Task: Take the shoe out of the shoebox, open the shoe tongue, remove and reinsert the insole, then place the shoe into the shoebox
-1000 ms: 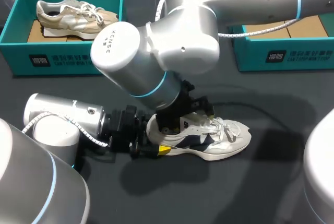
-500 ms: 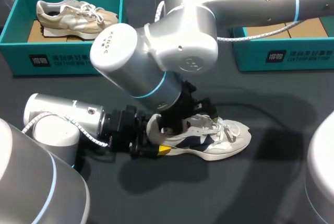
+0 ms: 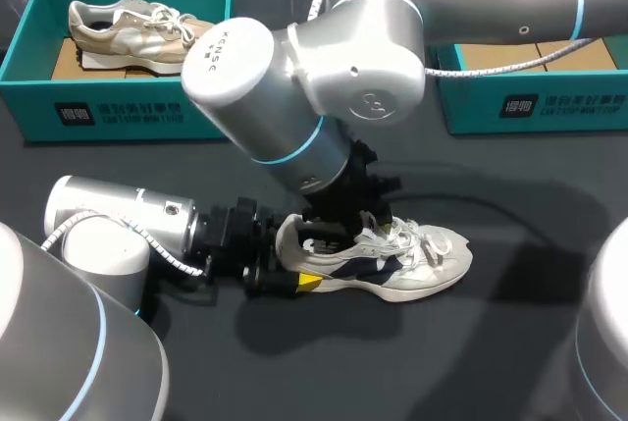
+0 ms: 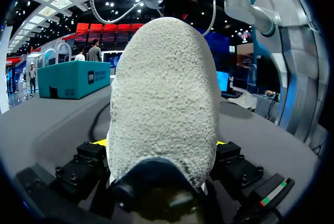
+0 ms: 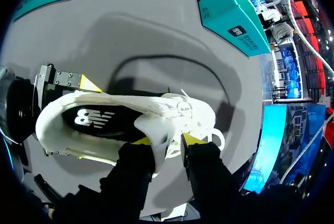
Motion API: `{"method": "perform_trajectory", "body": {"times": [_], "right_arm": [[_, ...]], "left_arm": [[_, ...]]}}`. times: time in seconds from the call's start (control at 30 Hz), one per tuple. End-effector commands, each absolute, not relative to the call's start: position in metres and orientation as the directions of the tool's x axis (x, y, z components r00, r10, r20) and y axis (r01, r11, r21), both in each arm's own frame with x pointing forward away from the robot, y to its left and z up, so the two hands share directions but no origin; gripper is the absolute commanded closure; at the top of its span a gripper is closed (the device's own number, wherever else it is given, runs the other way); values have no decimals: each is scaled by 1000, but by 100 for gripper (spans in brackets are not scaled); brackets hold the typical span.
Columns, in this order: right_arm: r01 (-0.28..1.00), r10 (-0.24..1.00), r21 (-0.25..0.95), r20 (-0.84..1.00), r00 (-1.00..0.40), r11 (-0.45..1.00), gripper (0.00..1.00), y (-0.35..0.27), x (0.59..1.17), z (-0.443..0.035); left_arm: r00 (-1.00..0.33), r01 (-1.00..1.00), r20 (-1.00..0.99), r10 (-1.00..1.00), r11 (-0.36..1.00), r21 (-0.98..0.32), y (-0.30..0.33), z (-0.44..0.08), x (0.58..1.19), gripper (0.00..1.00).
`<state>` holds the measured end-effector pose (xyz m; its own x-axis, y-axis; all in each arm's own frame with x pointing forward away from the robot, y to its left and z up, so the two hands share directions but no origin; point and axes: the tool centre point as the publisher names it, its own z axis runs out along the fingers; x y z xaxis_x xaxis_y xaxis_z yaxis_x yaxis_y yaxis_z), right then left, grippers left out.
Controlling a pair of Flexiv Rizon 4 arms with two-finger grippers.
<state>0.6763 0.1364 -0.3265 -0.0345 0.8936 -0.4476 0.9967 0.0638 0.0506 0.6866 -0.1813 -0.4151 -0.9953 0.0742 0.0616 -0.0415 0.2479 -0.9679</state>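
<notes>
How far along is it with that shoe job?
Done: the white shoe is out of the shoebox and lies on the table. In hand: the left gripper clamps the heel while the right gripper is closing on the tongue to open it. Left: the dark insole, visible inside, must come out and go back, then the shoe gets boxed.

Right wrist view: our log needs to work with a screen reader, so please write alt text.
The right fingers are closing on the tongue of a white shoe lying on the grey table; its black insole shows inside. The left arm's fingers clamp its heel.
</notes>
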Motion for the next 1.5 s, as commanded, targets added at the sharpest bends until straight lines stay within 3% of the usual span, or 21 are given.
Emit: {"method": "perform_trajectory", "body": {"times": [0.03,0.1,0.17,0.77,1.03,1.5], "right_arm": [[995,932,94,-362,-9,46,100,119,671,-322],[992,957,75,-279,-77,102,100,112,671,-324],[996,962,77,-272,-23,45,100,108,669,-327],[996,962,77,-272,-23,45,100,108,669,-327],[990,990,122,-133,-53,70,100,76,654,-324],[995,996,101,-86,9,0,100,47,651,-327]], "left_arm": [[-995,-41,62,74,249,-968,-182,-417,689,100],[-995,-41,62,74,249,-968,-182,-417,689,100],[-995,-41,62,74,249,-968,-182,-417,689,100],[-995,-41,62,74,249,-968,-182,-417,689,100],[-995,-41,62,74,249,-968,-182,-417,689,100],[-995,-41,62,74,249,-968,-182,-417,689,100]]}}
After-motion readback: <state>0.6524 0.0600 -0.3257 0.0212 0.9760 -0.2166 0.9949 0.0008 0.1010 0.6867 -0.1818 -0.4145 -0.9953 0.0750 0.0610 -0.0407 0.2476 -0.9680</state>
